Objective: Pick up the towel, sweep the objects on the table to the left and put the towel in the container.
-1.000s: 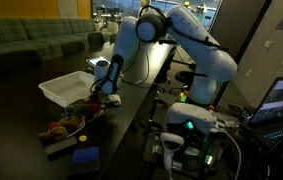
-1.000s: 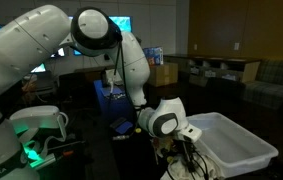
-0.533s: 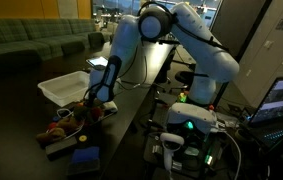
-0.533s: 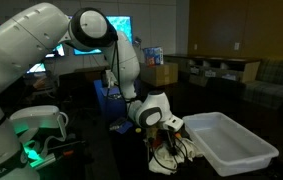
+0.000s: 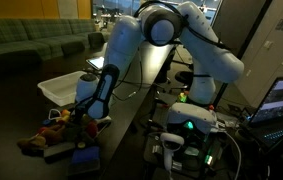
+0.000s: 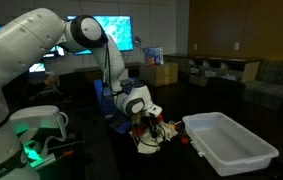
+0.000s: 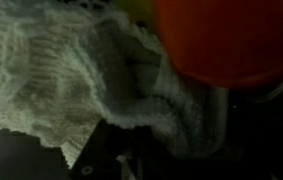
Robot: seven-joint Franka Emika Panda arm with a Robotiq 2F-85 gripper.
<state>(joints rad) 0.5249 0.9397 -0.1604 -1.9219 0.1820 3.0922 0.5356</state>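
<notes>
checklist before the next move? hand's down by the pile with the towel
1. Hand shut on towel: ok, the cloth fills the wrist view.
2. Towel against the objects: ok, an orange piece touches it.
3. Objects in one pile: not ok, a red piece lies apart.
4. Bin free for the towel: ok, nothing seen inside.
5. Room to push beside the pile: ok, open table there.
</notes>
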